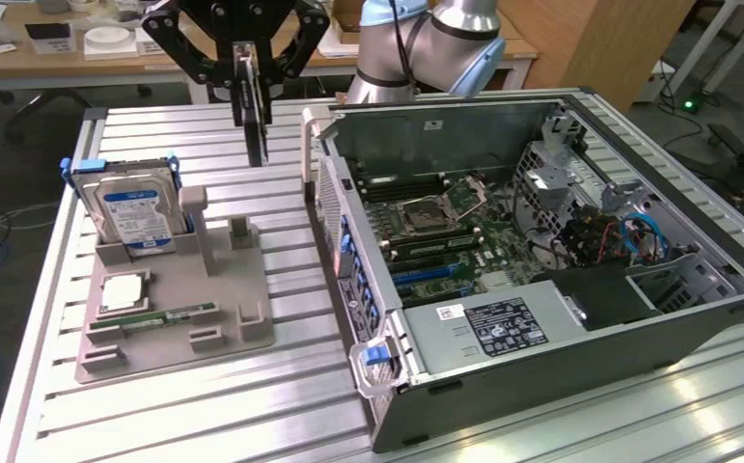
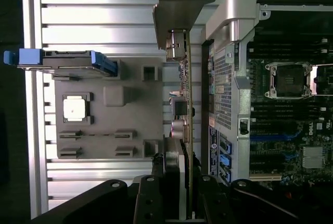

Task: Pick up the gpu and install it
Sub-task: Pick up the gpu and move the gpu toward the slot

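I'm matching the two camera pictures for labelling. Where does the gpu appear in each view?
Exterior view: the gpu hangs edge-on from the end effector, above the table, between the grey holder and the open case.
Wrist view: the gpu runs edge-on out from the end effector, between holder and case.
Shared landmark: the blue-railed hard drive, standing in the holder.

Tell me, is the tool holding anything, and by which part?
Yes: the tool grips the gpu by its upper end, opposite the metal bracket.
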Robot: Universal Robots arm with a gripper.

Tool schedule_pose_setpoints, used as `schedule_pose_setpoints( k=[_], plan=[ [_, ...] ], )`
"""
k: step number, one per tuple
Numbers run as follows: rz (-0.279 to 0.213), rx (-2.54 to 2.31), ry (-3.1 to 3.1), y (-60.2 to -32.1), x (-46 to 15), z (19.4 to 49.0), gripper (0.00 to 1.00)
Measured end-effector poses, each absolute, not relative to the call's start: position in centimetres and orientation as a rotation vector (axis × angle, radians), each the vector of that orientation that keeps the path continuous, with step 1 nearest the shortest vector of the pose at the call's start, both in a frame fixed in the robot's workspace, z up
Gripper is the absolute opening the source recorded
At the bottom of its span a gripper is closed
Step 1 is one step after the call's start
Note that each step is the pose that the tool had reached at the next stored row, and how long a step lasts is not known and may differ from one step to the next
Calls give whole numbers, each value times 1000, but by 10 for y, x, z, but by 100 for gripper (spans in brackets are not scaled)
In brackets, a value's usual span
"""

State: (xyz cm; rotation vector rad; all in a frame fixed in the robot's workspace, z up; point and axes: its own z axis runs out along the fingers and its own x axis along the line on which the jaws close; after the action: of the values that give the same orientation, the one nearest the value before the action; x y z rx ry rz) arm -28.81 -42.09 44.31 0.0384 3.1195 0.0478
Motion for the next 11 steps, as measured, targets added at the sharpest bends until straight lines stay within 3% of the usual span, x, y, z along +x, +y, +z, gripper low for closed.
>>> schedule_pose_setpoints(
  k=[11],
  plan=[
    [48,38,3120,-421,-279,443,28]
  ],
)
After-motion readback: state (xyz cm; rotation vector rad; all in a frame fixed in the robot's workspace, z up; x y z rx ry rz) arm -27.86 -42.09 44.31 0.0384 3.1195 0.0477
